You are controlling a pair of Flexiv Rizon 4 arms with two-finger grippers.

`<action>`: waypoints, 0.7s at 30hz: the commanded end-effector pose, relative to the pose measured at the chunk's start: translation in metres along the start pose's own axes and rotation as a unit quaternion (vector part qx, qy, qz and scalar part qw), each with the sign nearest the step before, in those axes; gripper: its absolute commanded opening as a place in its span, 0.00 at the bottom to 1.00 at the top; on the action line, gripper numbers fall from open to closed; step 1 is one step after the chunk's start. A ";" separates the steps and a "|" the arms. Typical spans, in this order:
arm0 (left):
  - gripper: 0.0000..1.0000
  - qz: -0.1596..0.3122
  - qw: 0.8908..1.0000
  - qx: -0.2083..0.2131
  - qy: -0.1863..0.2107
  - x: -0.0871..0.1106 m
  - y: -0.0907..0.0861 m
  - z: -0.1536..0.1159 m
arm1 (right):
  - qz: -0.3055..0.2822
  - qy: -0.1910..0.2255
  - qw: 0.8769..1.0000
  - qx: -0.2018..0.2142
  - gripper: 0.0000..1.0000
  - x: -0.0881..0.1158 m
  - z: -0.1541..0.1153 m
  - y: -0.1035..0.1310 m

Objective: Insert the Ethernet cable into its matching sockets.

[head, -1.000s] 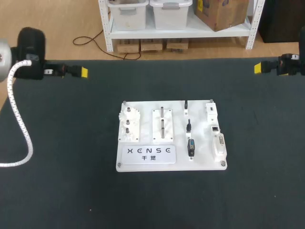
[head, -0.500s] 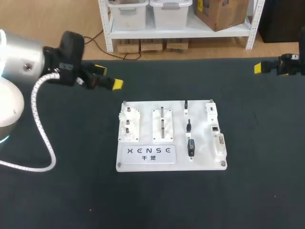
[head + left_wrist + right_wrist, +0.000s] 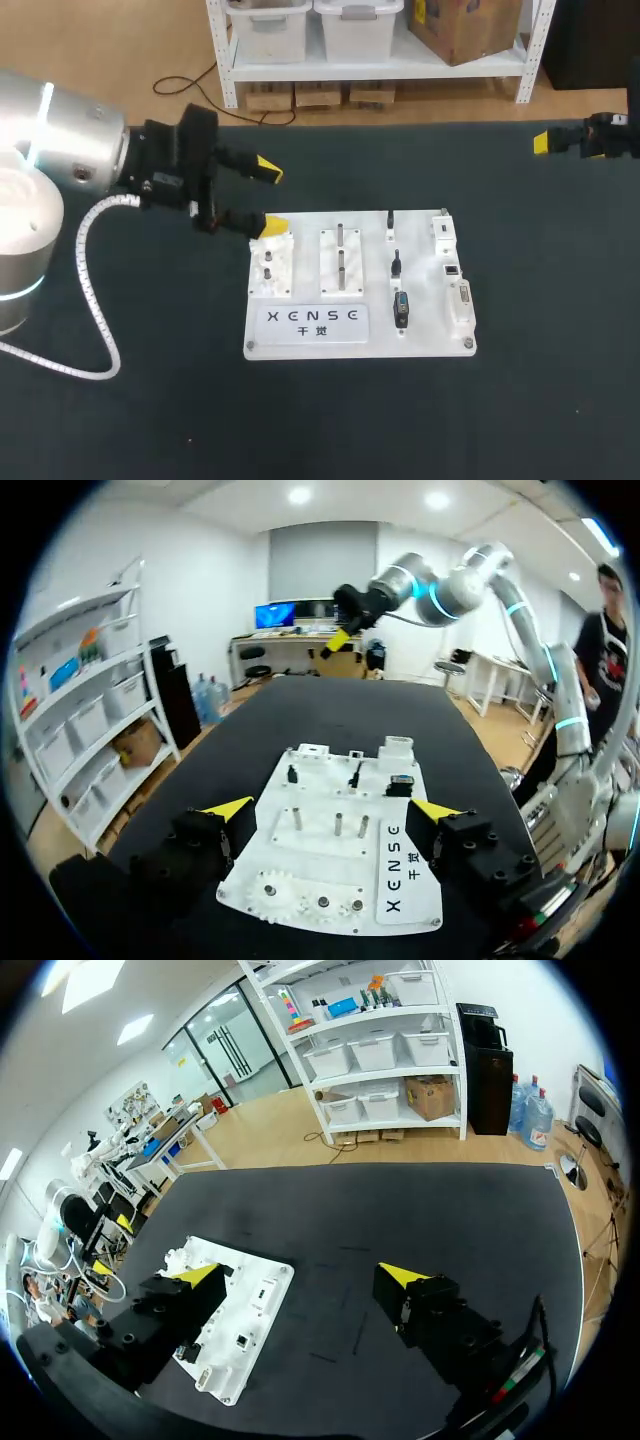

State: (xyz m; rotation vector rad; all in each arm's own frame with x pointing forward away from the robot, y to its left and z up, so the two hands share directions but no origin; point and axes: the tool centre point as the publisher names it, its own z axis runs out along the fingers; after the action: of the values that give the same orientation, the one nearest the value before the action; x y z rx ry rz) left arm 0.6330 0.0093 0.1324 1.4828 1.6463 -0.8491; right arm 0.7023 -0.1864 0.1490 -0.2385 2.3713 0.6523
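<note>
Well, our left hand (image 3: 270,198) hangs released over the far left corner of the white board (image 3: 430,335) — its yellow fingers stand wide apart, one of them over the gear block (image 3: 270,265). Our right hand (image 3: 302,1275) is at the far right edge of the bench (image 3: 120,400), well apart from the board, also released and gripping nothing. On the board the short dark cable (image 3: 401,308) lies right of the middle — near the white sockets (image 3: 459,300).
</note>
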 end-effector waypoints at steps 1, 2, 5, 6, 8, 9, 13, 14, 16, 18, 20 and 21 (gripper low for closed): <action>1.00 0.065 0.995 0.069 -0.007 0.007 0.000 0.008 | 0.000 0.000 1.000 0.001 1.00 0.000 -0.001 0.000; 1.00 0.067 0.995 0.072 -0.003 0.009 -0.003 0.010 | 0.000 0.000 1.000 0.001 1.00 0.000 -0.001 0.000; 1.00 0.068 0.994 0.082 0.011 0.012 -0.010 0.018 | 0.000 0.000 1.000 0.001 1.00 0.000 -0.001 0.000; 1.00 0.067 0.994 0.082 0.012 0.013 -0.011 0.020 | 0.000 0.000 1.000 0.001 1.00 0.000 -0.001 0.000; 1.00 0.062 0.995 0.081 0.015 0.014 -0.013 0.022 | 0.000 0.000 1.000 0.001 1.00 0.000 -0.001 0.000; 1.00 0.056 0.995 0.078 0.017 0.015 -0.014 0.023 | 0.000 0.000 1.000 0.001 1.00 0.000 -0.001 0.000; 1.00 0.046 0.996 0.074 0.020 0.019 -0.018 0.026 | 0.000 0.000 1.000 0.001 1.00 0.000 -0.001 0.000; 1.00 0.047 0.996 0.074 0.020 0.020 -0.019 0.027 | 0.000 0.000 1.000 0.001 1.00 0.000 -0.001 0.000; 1.00 0.046 0.996 0.074 0.023 0.021 -0.020 0.028 | 0.000 0.000 1.000 0.001 1.00 0.000 -0.001 0.000; 1.00 0.045 0.996 0.070 0.028 0.022 -0.021 0.029 | 0.000 0.000 1.000 0.001 1.00 0.000 -0.001 0.000; 1.00 0.040 0.997 0.058 0.031 0.022 -0.021 0.029 | 0.000 0.000 1.000 0.001 1.00 0.000 -0.001 0.000; 1.00 0.034 0.998 0.047 0.032 0.022 -0.021 0.029 | 0.000 0.000 1.000 0.001 1.00 0.000 -0.001 0.000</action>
State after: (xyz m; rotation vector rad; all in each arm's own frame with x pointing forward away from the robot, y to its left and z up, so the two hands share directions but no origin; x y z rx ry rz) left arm 0.6185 -0.0043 0.0991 1.6624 1.5933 -0.8867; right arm 0.7024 -0.1864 0.1490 -0.2385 2.3714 0.6523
